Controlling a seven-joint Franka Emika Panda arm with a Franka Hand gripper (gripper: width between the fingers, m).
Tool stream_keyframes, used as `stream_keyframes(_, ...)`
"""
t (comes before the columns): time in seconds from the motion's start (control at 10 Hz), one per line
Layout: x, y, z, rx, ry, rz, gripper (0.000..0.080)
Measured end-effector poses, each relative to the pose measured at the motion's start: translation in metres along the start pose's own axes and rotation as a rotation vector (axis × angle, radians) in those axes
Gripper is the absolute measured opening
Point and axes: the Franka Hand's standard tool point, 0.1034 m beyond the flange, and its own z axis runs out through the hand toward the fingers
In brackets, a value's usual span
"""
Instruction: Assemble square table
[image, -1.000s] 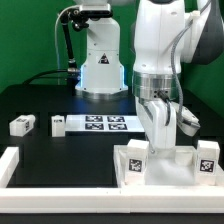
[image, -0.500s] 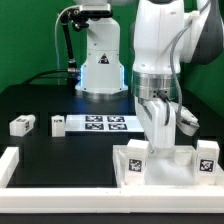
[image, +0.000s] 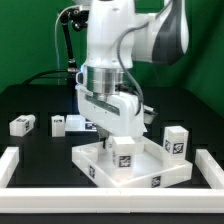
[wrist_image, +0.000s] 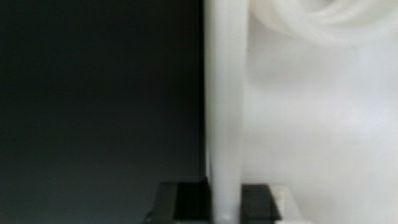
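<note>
In the exterior view the arm (image: 120, 50) bent down over the black table (image: 40, 150), and its gripper (image: 106, 136) met the far rim of the tabletop (image: 146, 163), at about 10 o'clock from the slab's middle. The tabletop lay flat and turned like a diamond, well toward 5 o'clock of the scene. One middle leg (image: 123, 150) stood on the slab just beside the gripper, and a corner leg (image: 177, 140) stood at the slab's 2 o'clock corner. Two more legs lay loose on the table at 9 o'clock from the gripper: an inner leg (image: 58, 125) and, farther out, an outer leg (image: 22, 125), the two apart from each other. A strip of the marker board (image: 75, 124) showed between the inner leg and the arm. A long white rail (image: 60, 192) ran along the front at 6 o'clock. In the wrist view a thin white wall of the tabletop (wrist_image: 228, 100) ran straight between the two dark fingertips (wrist_image: 178, 201) of the gripper (wrist_image: 221, 203), which were drawn in narrow and pressed against it on both sides, clamping the rim.
</note>
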Motion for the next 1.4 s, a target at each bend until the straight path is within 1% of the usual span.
stream_keyframes(0.3, 0.004, 0.001, -0.001, -0.003, -0.005, -0.247, 0.0059)
stream_keyframes(0.4, 0.017, -0.001, -0.006, -0.008, -0.058, -0.416, 0.0059)
stream_keyframes(0.5, 0.035, -0.003, -0.01, 0.004, -0.068, -0.533, 0.0059)
stream_keyframes(0.6, 0.044, 0.0, -0.008, 0.01, -0.069, -0.642, 0.0058)
stream_keyframes(0.7, 0.045, 0.001, -0.003, 0.009, -0.074, -0.789, 0.0058)
stream_keyframes(0.8, 0.041, -0.002, -0.002, 0.01, -0.068, -0.842, 0.0058)
stream_keyframes(0.9, 0.042, -0.001, -0.002, 0.009, -0.068, -0.897, 0.0058)
stream_keyframes(1.1, 0.046, 0.001, -0.002, -0.005, -0.075, -1.071, 0.0058)
stream_keyframes(1.2, 0.054, -0.005, -0.004, -0.014, -0.085, -1.243, 0.0058)
stream_keyframes(1.3, 0.062, -0.014, -0.004, -0.023, -0.066, -1.43, 0.0058)
stream_keyframes(1.4, 0.064, -0.022, -0.002, -0.031, -0.051, -1.562, 0.0058)
